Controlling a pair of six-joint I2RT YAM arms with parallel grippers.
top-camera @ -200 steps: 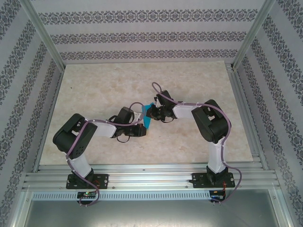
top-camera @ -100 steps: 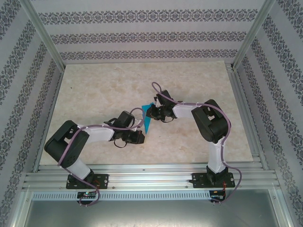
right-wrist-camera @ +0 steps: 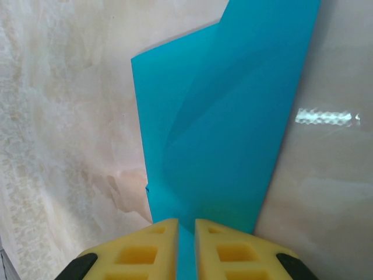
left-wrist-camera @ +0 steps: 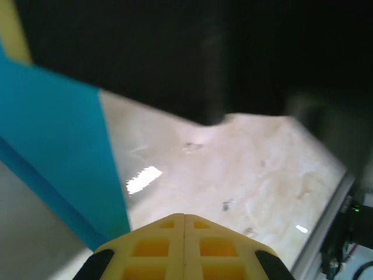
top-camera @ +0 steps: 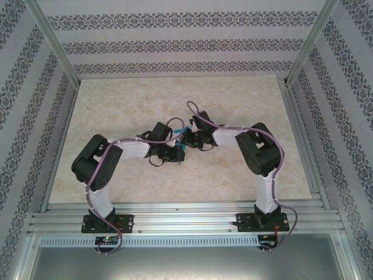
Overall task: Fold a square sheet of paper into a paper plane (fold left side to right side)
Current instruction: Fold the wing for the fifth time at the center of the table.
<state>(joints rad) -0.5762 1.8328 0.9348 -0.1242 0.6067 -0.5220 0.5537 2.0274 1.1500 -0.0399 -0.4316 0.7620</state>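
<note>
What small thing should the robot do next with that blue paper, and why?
Probably slide the shut left tool sideways onto the paper and press the fold flat. The right tool is part open over the paper, the layers look only softly creased, and the left tool's tip sits beside the paper, not on it.

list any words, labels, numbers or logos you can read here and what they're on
none can be read.
blue paper: plain, no print.
right gripper's yellow fingers: moulded square recesses, no letters.
patterned walls: ornament, no writing.
small boards at the arm bases: too small to read.
</note>
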